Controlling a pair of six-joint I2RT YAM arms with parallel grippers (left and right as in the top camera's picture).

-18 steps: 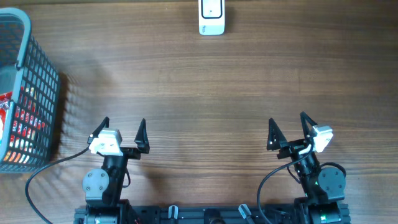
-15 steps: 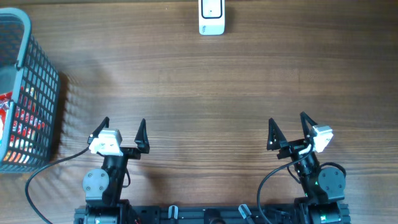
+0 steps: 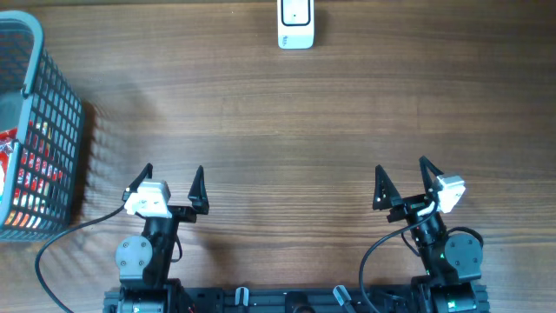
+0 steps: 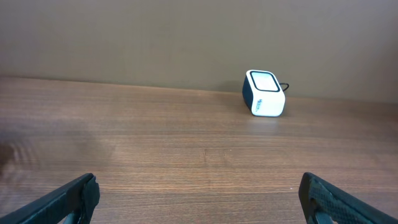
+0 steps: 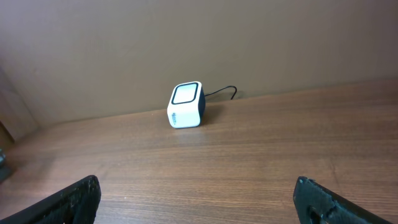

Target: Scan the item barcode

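Observation:
A white barcode scanner with a dark window stands at the far middle of the wooden table; it also shows as the white scanner in the left wrist view and the scanner in the right wrist view. Red and white packaged items lie inside a blue wire basket at the far left; no barcode is readable. My left gripper and right gripper both stand open near the front edge, with only bare wood between their fingers.
The basket's mesh wall rises at the table's left edge, left of my left arm. A thin black cable runs from the scanner toward the back wall.

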